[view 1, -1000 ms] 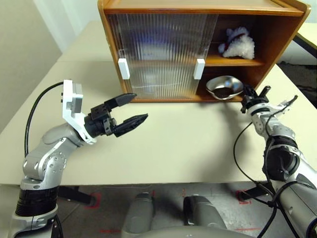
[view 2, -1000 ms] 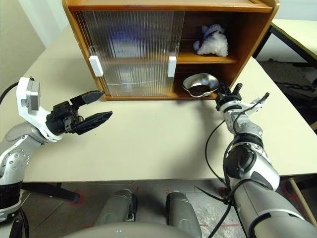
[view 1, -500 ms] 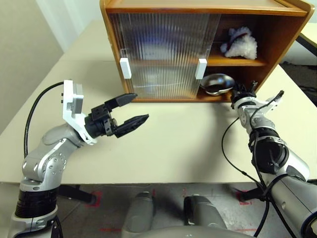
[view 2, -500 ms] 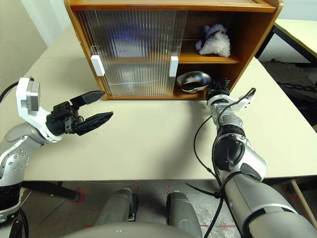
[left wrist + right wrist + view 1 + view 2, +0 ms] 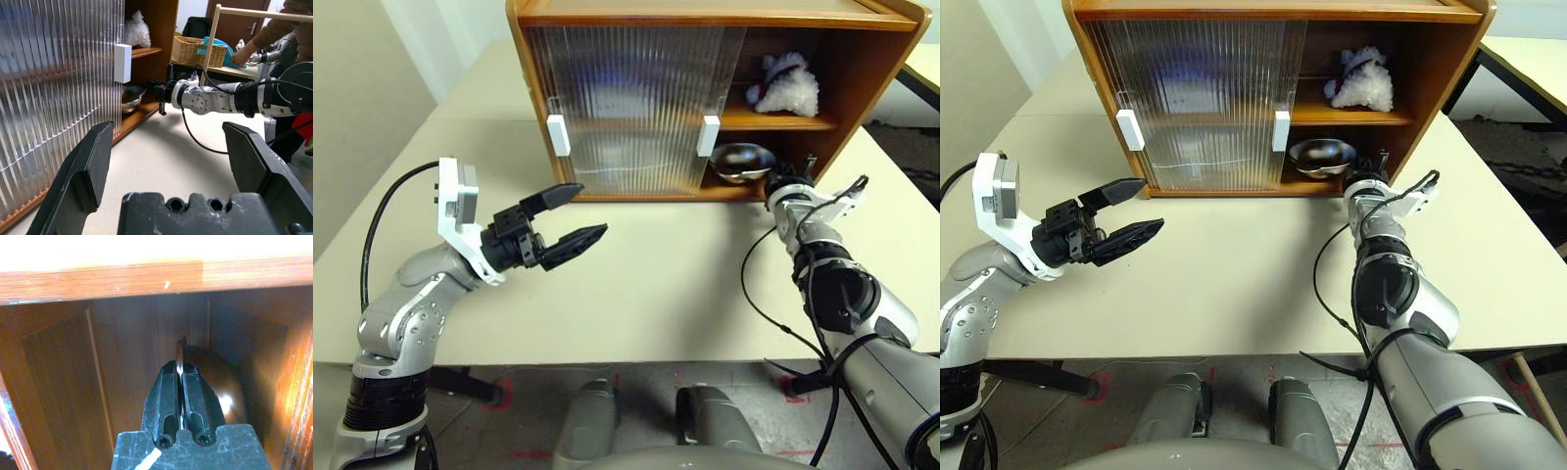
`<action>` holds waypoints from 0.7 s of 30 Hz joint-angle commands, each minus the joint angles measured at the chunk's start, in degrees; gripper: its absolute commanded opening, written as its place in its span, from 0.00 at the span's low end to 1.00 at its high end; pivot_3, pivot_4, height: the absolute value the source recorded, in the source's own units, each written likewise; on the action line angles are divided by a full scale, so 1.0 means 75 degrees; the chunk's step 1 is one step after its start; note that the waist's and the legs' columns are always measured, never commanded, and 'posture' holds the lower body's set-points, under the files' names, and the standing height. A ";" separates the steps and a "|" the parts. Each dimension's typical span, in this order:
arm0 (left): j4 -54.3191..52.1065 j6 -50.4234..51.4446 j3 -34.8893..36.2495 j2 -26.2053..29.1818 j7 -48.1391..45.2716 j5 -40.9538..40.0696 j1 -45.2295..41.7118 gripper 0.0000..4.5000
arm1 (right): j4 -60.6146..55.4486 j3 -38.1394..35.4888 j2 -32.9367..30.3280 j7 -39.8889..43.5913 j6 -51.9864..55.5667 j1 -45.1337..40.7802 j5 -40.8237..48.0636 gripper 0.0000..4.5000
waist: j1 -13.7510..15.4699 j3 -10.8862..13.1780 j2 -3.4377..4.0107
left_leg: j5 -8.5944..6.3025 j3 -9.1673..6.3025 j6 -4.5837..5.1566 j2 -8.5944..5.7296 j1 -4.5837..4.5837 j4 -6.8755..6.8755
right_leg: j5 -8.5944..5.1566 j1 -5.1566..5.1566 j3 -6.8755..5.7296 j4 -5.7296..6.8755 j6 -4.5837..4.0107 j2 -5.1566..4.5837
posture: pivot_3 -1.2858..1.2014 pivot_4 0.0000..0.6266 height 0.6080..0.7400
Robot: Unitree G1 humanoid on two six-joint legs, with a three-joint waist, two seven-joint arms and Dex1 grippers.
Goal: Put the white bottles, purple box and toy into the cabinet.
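Steel bowl (image 5: 742, 161): one. It is pinched by its rim between the pressed-together fingers of the right gripper (image 5: 781, 180) and carried inside the lower right compartment of the cabinet (image 5: 715, 15). In the right wrist view the rim runs edge-on between the pads, with the bowl's body beyond the fingertips. From the gripper the bowl lies at about ten o'clock in the head view, deeper into the compartment. Release onto the floor of that compartment is judged to be the coming move; whether the bowl already rests on the wood cannot be made out.

Toy (image 5: 786, 86): one, white and fluffy with red trim, lying on the upper shelf at about twelve o'clock from the right gripper, well clear of it.

Sliding doors: two, ribbed and translucent, each with a white block handle (image 5: 708, 136), both drawn over the cabinet's left part. The right compartments stand open.

White bottles and purple box: none counted on the table. Pale and bluish smears are seen behind the ribbed doors and may be these items, though nothing can be identified through the panels.

Left gripper (image 5: 568, 219): one, fingers spread wide and holding nothing, poised above the table (image 5: 656, 284) near the left door. The right arm is by far the nearer to the open compartments.
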 commanded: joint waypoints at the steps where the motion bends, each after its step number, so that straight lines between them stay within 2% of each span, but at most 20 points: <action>1: -0.0111 -0.0064 -0.0006 -0.0015 -0.0025 0.0043 0.0097 1.00 | 0.0140 -0.0068 0.0050 -0.0217 -0.0142 -0.0098 -0.0005 0.00 | 0.0000 0.0000 0.0000 | 0.0000 0.0000 0.0000 0.0000 0.0001 -0.0001 | -0.0001 0.0000 0.0000 0.0000 -0.0001 0.0000 | 0.64 0.05 1.00; 2: -0.0108 -0.0080 -0.0006 -0.0017 -0.0032 0.0054 0.0119 1.00 | 0.0148 -0.0070 0.0060 -0.0239 -0.0138 -0.0110 -0.0002 0.00 | -0.0002 0.0000 0.0000 | 0.0000 0.0000 0.0000 0.0000 0.0001 -0.0002 | -0.0001 0.0000 0.0000 0.0000 -0.0001 0.0000 | 0.64 0.05 1.00; 3: -0.0107 -0.0085 -0.0001 -0.0012 -0.0036 0.0055 0.0129 1.00 | 0.0151 -0.0071 0.0067 -0.0256 -0.0136 -0.0120 0.0002 0.14 | -0.0003 0.0000 0.0000 | 0.0000 0.0000 0.0000 0.0000 0.0001 -0.0003 | -0.0001 0.0000 0.0000 0.0000 -0.0001 0.0000 | 0.64 0.06 1.00; 6: -0.0100 -0.0111 -0.0002 -0.0010 -0.0037 0.0062 0.0155 1.00 | 0.0157 -0.0087 0.0078 -0.0261 -0.0141 -0.0136 0.0027 0.35 | 0.0001 0.0001 0.0001 | 0.0000 0.0000 0.0000 0.0000 0.0001 -0.0005 | -0.0002 -0.0001 0.0000 0.0000 -0.0003 0.0000 | 0.64 0.06 1.00; 14: -0.0017 -0.0190 -0.0067 -0.0043 -0.0087 0.0096 0.0163 1.00 | 0.0089 -0.0041 0.0062 -0.0082 0.0086 -0.0212 0.0041 0.99 | 0.0005 0.0001 0.0001 | 0.0000 -0.0001 0.0000 0.0000 0.0000 -0.0019 | -0.0003 -0.0002 -0.0001 -0.0009 -0.0005 0.0000 | 0.64 0.07 1.00; 21: -0.0041 -0.0260 -0.0089 -0.0104 -0.0092 0.0118 0.0244 1.00 | -0.0512 0.0744 -0.0106 0.0531 0.0988 0.0051 -0.0495 0.99 | -0.0001 0.0001 0.0002 | 0.0001 0.0002 0.0001 -0.0002 0.0003 -0.0051 | -0.0006 -0.0008 0.0001 -0.0019 -0.0012 0.0000 | 0.64 0.07 1.00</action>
